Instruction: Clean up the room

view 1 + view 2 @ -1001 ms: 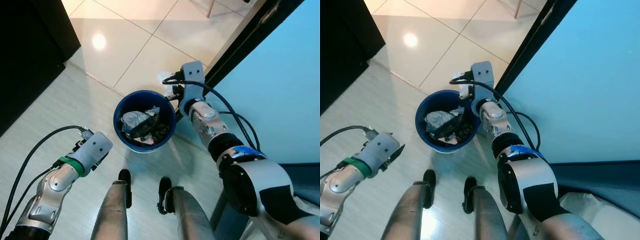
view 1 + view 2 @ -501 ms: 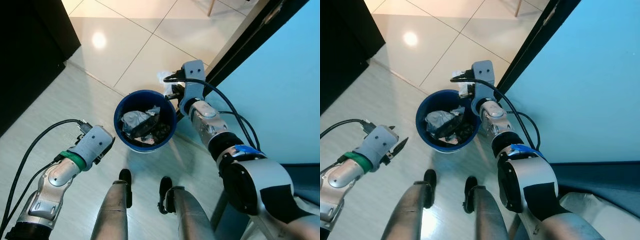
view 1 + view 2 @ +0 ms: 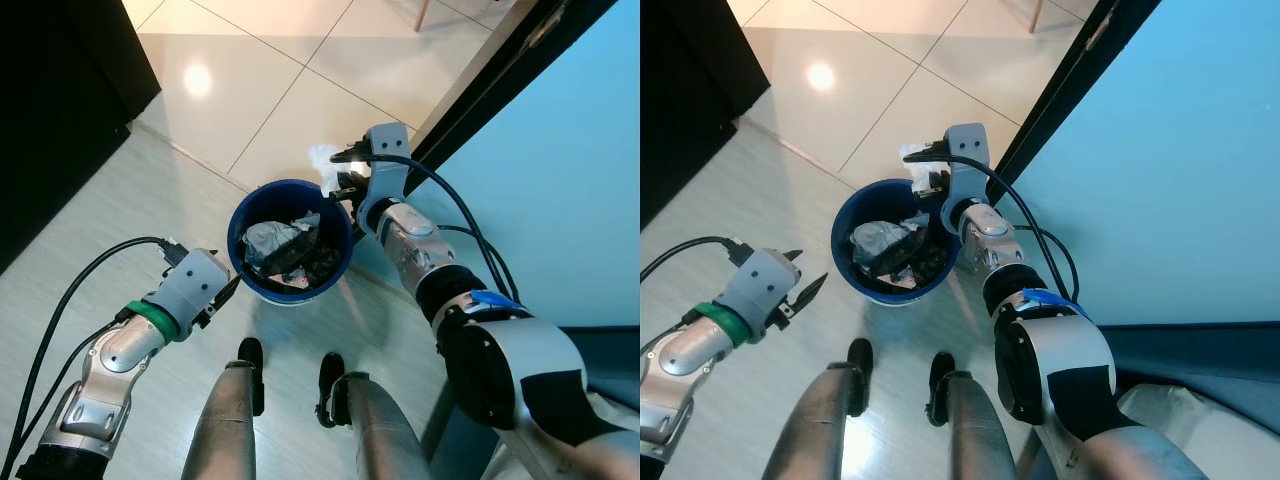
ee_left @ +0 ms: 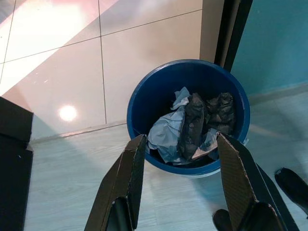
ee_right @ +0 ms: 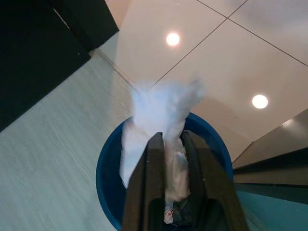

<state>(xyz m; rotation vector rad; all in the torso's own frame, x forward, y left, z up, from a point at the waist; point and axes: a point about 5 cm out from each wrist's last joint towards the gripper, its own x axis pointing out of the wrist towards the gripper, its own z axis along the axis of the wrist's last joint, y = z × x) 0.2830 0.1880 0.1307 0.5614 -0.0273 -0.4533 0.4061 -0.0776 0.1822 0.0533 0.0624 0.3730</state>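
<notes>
1. Tissue [image 5: 161, 118], a crumpled white scrap, is the thing being cleared. In the right wrist view it sits pinched between the two black fingers [image 5: 147, 185] of the right gripper [image 5: 173, 159], most of it puffing out past the fingertips.
2. Centre of the left eye view holds the blue bin [image 3: 290, 241] on the pale floor [image 3: 130, 215], already carrying grey and dark crumpled waste [image 3: 285, 250]. It stands close beside the dark door frame [image 3: 480, 90] that runs to the upper right.
3. Just above the bin's upper right rim, the right gripper holds the tissue over the opening, so a release would likely drop it inside. The scrap looks blurred, so I cannot say whether any part of it hangs outside the rim.
4. Lower left of the frame shows the left gripper [image 3: 800, 290], fingers spread wide and holding nothing. It sits near the bin's lower left side without touching it. Its wrist view frames the bin between the two open fingers, so it seems parked clear of the drop path.
5. My judgement: the step in hand is the drop itself. It calls only for parting the right fingers while the hand stays above the opening. Light tissue may cling to a finger or drift toward the rim.
</notes>
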